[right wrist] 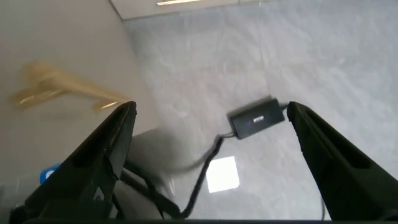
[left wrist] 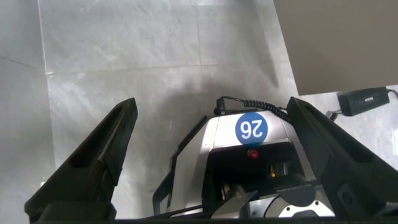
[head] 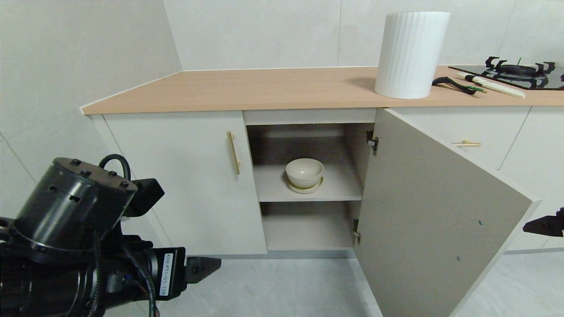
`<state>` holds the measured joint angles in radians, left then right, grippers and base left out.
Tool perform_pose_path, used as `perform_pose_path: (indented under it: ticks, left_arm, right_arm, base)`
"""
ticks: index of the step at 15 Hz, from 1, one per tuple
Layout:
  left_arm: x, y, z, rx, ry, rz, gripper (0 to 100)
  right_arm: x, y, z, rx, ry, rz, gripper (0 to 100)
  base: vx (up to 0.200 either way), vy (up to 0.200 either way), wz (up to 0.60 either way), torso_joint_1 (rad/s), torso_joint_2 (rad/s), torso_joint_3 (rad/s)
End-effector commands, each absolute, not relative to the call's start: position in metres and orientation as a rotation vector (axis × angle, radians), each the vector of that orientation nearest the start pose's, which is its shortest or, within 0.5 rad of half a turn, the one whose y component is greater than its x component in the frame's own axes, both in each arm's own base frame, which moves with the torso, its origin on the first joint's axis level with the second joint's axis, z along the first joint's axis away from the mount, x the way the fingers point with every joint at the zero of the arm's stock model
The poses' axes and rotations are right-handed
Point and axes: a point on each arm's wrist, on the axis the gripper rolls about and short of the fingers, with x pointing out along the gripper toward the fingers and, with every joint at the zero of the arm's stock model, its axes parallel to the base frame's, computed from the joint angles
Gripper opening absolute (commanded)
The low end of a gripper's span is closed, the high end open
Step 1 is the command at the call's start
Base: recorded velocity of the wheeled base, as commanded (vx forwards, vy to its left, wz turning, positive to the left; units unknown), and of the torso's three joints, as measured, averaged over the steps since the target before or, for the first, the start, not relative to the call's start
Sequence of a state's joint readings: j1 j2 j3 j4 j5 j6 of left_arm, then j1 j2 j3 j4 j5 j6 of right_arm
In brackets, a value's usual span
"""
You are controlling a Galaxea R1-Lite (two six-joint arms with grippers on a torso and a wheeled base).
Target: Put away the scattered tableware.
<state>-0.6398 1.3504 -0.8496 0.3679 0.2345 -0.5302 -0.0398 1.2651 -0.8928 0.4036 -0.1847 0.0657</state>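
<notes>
**Left end effector** [left wrist: 212, 106]: released, its two fingers spread wide with nothing between them. It hangs low over the floor [head: 282, 286], in front of the closed left door [head: 189, 185]. The arm lies nearly level at the lower left of the head view, wrist forward and tip pointing toward the open cabinet [head: 308, 132].

**Right end effector** [right wrist: 210, 109]: also released, fingers wide apart and holding nothing. It sits low at the right edge of the head view, beyond the open door [head: 432, 211], its tip pointing left toward that door. A brass handle [right wrist: 62, 90] on a pale panel shows close beside it, and a small black box [right wrist: 256, 118] with a cable lies on the floor beneath.

**Tableware:** a cream bowl [head: 304, 171] stands upright on a plate [head: 305, 189] on the upper shelf [head: 335, 189] of the cabinet, well apart from both end effectors.

**Surroundings:** the bench [head: 264, 88] above carries a white ribbed canister [head: 412, 53]. To its right lie a black-handled utensil [head: 454, 82] and a pale knife [head: 493, 86], next to the stove [head: 520, 70].
</notes>
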Motion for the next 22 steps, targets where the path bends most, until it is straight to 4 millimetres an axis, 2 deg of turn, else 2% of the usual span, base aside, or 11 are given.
perform_pose_path:
  ticks: [1,7,10,18,22]
  left_arm:
    - [0.156,-0.109,0.197,-0.125,0.861,-0.156,100]
    - [0.156,-0.109,0.197,-0.125,0.861,-0.156,100]
    - [0.156,-0.109,0.197,-0.125,0.861,-0.156,100]
    - [0.156,-0.109,0.197,-0.125,0.861,-0.156,100]
    - [0.156,-0.11,0.197,-0.124,0.863,-0.156,100]
  right_arm:
    - [0.181,-0.013,0.212,0.012,0.798,-0.24,100]
    - [0.2,-0.012,0.194,0.021,0.78,-0.221,100]
    - [0.202,-0.009,0.194,0.055,0.763,-0.186,100]
    - [0.2,0.021,0.193,0.103,0.765,-0.069,100]
    - [0.195,0.048,0.188,0.131,0.783,0.038,100]
  base:
    - [0.0,0.0,0.0,0.0,0.0,0.0]
    - [0.0,0.0,0.0,0.0,0.0,0.0]
    - [0.0,0.0,0.0,0.0,0.0,0.0]
    - [0.0,0.0,0.0,0.0,0.0,0.0]
    - [0.0,0.0,0.0,0.0,0.0,0.0]
